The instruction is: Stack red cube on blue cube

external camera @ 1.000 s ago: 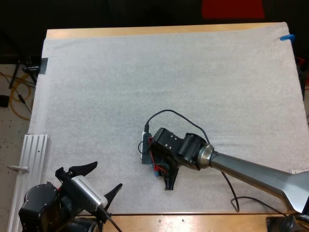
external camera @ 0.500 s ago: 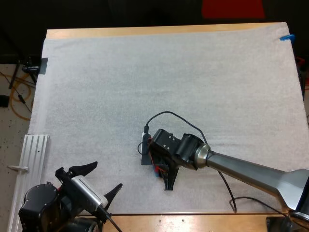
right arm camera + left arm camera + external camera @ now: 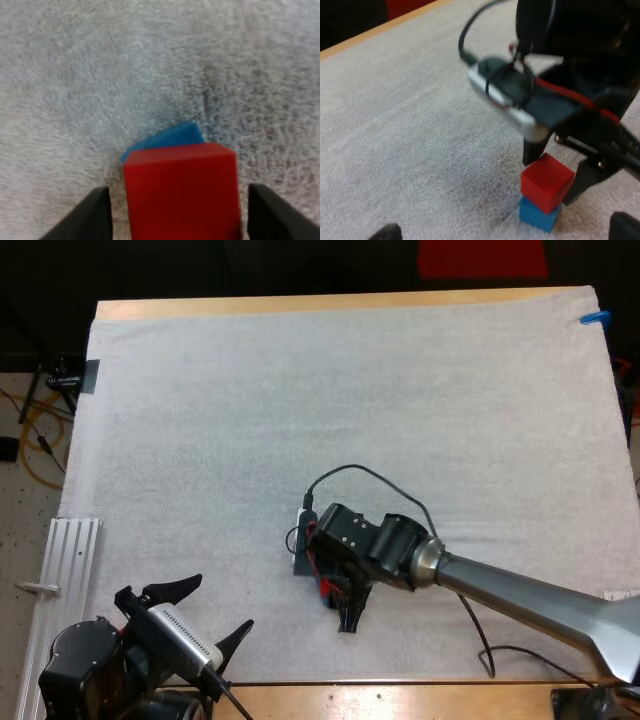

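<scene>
The red cube (image 3: pixel 181 190) sits on top of the blue cube (image 3: pixel 167 137), turned a little askew to it, on the white mat. In the left wrist view the red cube (image 3: pixel 547 181) and blue cube (image 3: pixel 538 215) form a small stack. My right gripper (image 3: pixel 180 217) straddles the red cube, open, with a narrow gap on each side. From above, the right gripper (image 3: pixel 338 602) covers most of the stack, and only a sliver of the red cube (image 3: pixel 325 587) shows. My left gripper (image 3: pixel 215 605) hovers open at the mat's near left, holding nothing.
A ribbed white metal rail (image 3: pixel 70 560) lies off the mat's left side near the front. The white mat (image 3: pixel 350 400) stretches bare toward the far edge.
The right arm's wrist has shifted very slightly over the stack and back. The cubes and the left arm have not moved.
</scene>
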Robot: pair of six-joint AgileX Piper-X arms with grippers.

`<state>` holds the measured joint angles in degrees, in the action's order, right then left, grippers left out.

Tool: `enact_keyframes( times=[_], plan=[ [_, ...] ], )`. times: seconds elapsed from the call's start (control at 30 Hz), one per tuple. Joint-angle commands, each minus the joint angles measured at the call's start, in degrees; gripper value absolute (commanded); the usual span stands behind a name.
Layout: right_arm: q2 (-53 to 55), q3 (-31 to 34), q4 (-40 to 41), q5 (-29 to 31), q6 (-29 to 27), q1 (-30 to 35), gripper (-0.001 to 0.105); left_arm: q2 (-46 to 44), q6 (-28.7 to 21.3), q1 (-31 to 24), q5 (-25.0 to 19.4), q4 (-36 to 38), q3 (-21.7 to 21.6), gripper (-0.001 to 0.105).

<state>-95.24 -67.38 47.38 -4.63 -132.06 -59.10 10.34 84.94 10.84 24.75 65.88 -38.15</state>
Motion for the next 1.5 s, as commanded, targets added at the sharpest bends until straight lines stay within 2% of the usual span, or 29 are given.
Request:
enact_keyframes(
  times=[0.0,0.27,0.37,0.53,0.83,0.97,1.1,1.27,1.47],
  plan=[
    [2.67,-0.93,0.59,-0.31,1.84,-0.01,0.056,0.12,0.14,0.30,0.43,-0.17,-0.01,0.076],
    [10.71,-0.91,1.86,0.57,6.99,0.21,0.056,0.12,0.14,0.30,0.43,-0.17,-0.01,0.076],
    [13.04,-0.91,0.95,0.59,11.29,2.42,0.056,0.12,0.59,0.30,0.26,-0.47,-0.01,0.076],
    [14.90,-0.91,-1.81,-0.20,15.19,11.95,0.055,2.79,3.33,0.30,-4.00,-3.38,-0.01,0.076],
    [18.64,-0.91,-4.42,-0.78,21.13,36.85,0.055,12.38,6.55,-0.06,-13.20,-15.91,-0.13,0.076],
    [22.01,-0.91,-3.46,-0.98,21.36,47.85,0.055,16.01,6.55,-3.68,-14.42,-20.01,-0.51,0.076],
    [27.37,0.97,-3.41,-4.58,21.36,58.03,0.055,18.07,6.55,-10.62,-13.87,-21.67,-2.25,0.076],
    [35.94,5.50,-3.41,-4.63,21.36,64.92,0.055,17.92,6.55,-17.53,-12.16,-20.26,-5.15,0.076],
    [49.64,13.29,-3.19,-4.63,21.25,64.23,0.055,12.30,6.98,-17.91,-12.17,-18.84,-6.34,0.076]
  ],
)
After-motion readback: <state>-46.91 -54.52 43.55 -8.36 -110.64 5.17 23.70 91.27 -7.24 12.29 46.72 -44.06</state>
